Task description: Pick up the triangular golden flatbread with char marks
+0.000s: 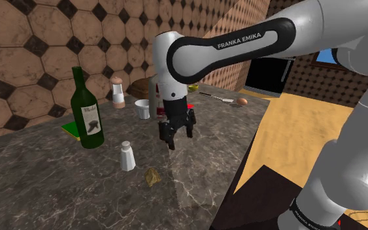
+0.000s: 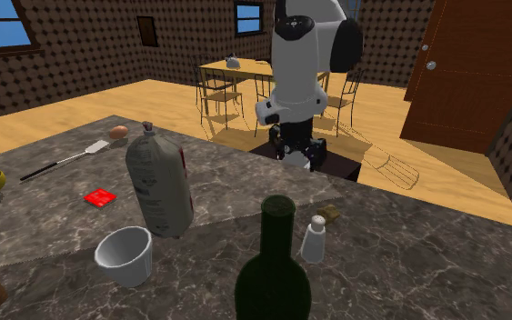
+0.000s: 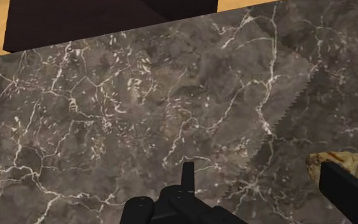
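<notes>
Shoulder view, near to far.

- Flatbread (image 1: 151, 175): small golden-tan wedge lying flat on the dark marbled table (image 1: 38, 183), close to the table's near edge. Nothing touches it.
- White shaker (image 1: 128, 157): upright, just beside the flatbread on the shoulder view's left, apart from it.
- Claw (image 1: 179, 138): released, fingers standing apart with nothing between them. It hangs above the table, pointing down, beyond the flatbread and toward the shoulder view's right.
- Wrist view: one black finger (image 3: 348, 189) overlaps the edge of the flatbread (image 3: 331, 161). The bread sits off to that finger's side, not under the middle of the claw.
- Dark green bottle (image 1: 87, 111): upright with a white label, on the shoulder view's left. A flat green item (image 1: 70, 129) lies at its base.
- White cup (image 1: 142, 109) further back, then a brown-topped shaker (image 1: 117, 92) behind it.
- A small red square (image 1: 189, 106) shows past the arm.
- Spatula (image 1: 216, 98) and egg (image 1: 242, 101) lie near the far corner.

Second exterior view, looking back at the arm: a grey sack (image 2: 160, 182) stands upright behind the cup (image 2: 125, 255). The flatbread (image 2: 331, 212) lies just beyond the shaker (image 2: 314, 238), below and apart from the claw (image 2: 301, 156).
</notes>
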Motion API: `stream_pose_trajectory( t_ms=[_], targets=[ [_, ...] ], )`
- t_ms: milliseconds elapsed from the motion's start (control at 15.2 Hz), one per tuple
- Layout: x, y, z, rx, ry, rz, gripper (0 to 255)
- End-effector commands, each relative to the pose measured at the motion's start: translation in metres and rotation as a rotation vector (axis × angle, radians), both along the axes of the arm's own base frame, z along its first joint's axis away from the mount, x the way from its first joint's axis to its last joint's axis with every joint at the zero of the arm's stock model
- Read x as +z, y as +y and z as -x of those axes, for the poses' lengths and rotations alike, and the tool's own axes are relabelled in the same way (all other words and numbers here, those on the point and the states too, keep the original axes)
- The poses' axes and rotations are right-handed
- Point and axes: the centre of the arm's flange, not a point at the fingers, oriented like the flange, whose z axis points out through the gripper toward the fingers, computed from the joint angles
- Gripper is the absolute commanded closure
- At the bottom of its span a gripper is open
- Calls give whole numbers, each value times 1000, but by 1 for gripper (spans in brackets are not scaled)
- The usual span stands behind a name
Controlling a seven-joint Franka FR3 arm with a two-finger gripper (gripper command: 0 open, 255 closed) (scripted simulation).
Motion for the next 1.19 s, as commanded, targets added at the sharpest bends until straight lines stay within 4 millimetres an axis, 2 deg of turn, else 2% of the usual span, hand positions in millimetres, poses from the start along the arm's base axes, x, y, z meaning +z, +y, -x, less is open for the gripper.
stream_pose_trajectory(
  t_ms=[0, 528, 990, 1122],
  targets=[
    [-14, 23, -5, 8, 11, 1, 0],
    [-58, 117, -33, 41, 53, 5, 0],
    [-95, 117, -33, 41, 53, 5, 0],
    [-98, 117, -33, 41, 53, 5, 0]
  ],
)
